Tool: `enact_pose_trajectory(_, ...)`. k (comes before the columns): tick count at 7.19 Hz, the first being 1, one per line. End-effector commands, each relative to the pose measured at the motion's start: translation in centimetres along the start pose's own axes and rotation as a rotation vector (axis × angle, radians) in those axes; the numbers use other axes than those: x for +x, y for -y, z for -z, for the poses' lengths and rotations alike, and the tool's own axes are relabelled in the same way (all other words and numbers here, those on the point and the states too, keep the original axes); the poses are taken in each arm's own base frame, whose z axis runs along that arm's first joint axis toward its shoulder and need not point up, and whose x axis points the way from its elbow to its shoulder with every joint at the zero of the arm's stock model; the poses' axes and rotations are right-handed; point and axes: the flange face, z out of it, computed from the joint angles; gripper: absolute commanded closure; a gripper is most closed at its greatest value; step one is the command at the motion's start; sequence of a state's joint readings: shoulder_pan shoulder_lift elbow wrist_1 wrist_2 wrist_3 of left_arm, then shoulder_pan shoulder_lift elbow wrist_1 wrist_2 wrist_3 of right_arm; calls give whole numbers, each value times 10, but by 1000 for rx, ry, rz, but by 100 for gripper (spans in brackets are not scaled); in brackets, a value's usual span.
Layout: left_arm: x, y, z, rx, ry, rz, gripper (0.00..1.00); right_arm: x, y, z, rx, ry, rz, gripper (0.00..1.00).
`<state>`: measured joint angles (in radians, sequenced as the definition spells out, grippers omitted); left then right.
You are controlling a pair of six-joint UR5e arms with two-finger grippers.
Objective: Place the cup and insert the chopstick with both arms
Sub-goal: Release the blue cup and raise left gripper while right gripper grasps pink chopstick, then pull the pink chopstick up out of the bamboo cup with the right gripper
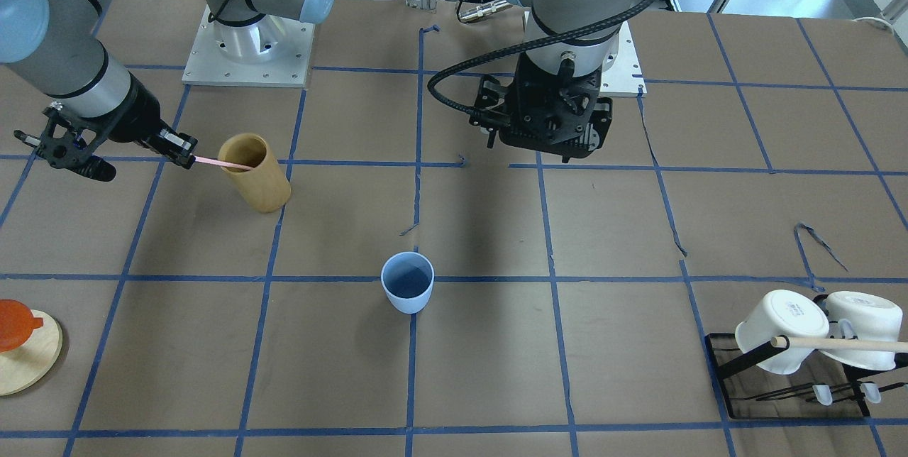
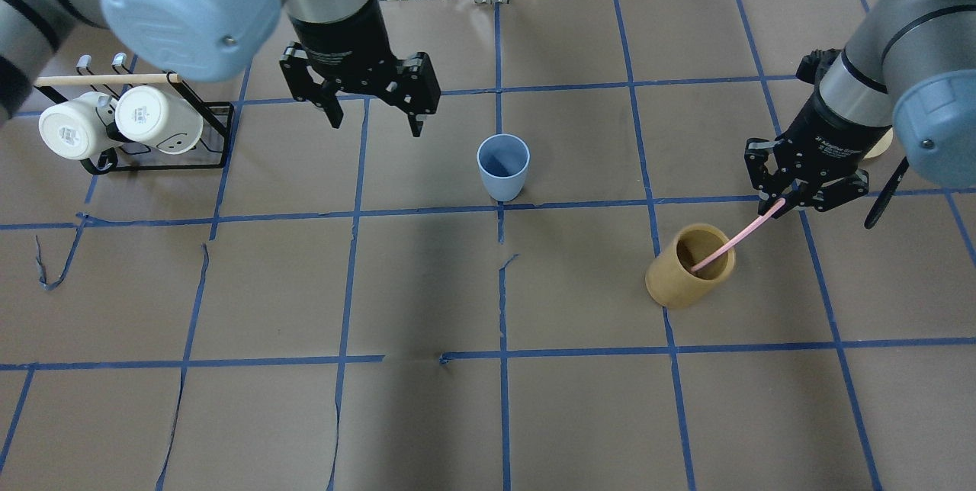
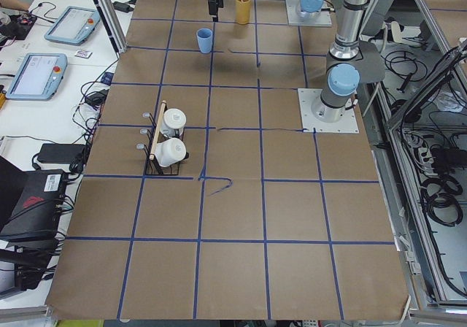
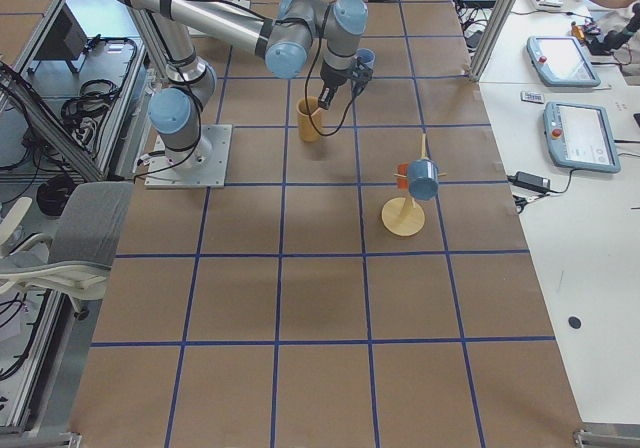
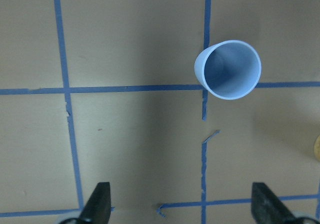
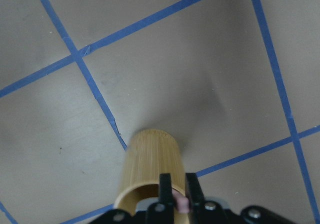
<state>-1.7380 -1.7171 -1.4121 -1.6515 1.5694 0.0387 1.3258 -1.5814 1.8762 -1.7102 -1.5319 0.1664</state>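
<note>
The brown table [image 2: 427, 285], gridded in blue tape, carries the cup [image 2: 502, 167] upright near its middle. The left end effector [image 2: 375, 127] hangs near it, fingers spread. The right end effector [image 2: 785, 205] pinches the chopstick [image 2: 736, 238], whose lower end sits inside the bamboo cup [image 2: 686, 281].

Tape-gridded table [image 2: 427, 285]: blue cup [image 2: 502, 167], bamboo cup [image 2: 675, 281], black rack [image 2: 160, 166], wooden stand [image 1: 32, 365].
</note>
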Motion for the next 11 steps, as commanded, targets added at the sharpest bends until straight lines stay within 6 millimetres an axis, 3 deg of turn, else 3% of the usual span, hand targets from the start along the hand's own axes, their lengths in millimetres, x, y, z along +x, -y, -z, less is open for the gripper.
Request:
enact_pose_trajectory(1,-50,-13,26,29,20,55,0,-1,4,9,44,10,7,100)
enact_pose_trajectory(2,-71,-18,33,43,41,91,0,-3,3,13,51,22,9,100)
enact_pose_trajectory(5,-70,-34,29,48,31,101,0,-5,6,26,77,35,15,100)
enact_pose_trajectory(10,-69,-35,35,77,32,115,0,-11,12,50,118,81,38,100)
enact_pose_trajectory(11,-69,-34,34,75,33,114,0,-13,12,65,139,95,39,100)
